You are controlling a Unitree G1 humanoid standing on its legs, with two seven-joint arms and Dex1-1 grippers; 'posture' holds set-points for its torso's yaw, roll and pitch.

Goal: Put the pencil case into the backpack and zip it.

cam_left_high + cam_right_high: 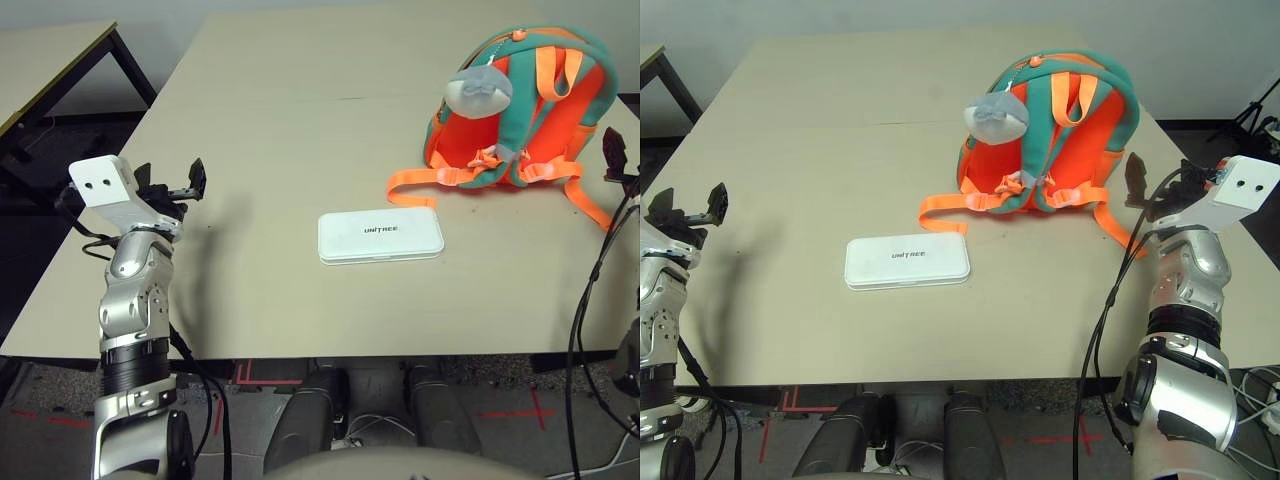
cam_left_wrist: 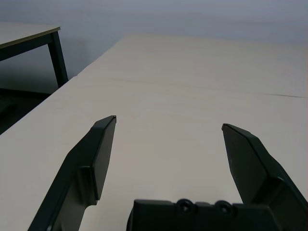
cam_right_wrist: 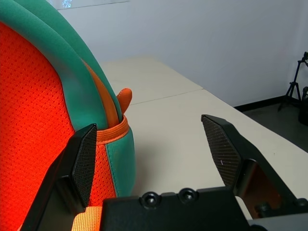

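The white pencil case (image 1: pixel 381 236) with black lettering lies flat on the table's middle, near the front. Behind it to the right stands the teal and orange backpack (image 1: pixel 535 105), its orange straps trailing onto the table and a grey plush charm (image 1: pixel 479 92) hanging on its front. My left gripper (image 1: pixel 172 185) hovers open over the table's left side, far from the case, with nothing between its fingers (image 2: pixel 98 159). My right gripper (image 1: pixel 1152 188) is open just right of the backpack (image 3: pixel 43 120), empty, with one finger close to the bag's side.
The beige table (image 1: pixel 300 130) has a seam running across its middle. A second table (image 1: pixel 50 60) stands off to the far left with a gap between. A black cable (image 1: pixel 1110 300) hangs along my right arm.
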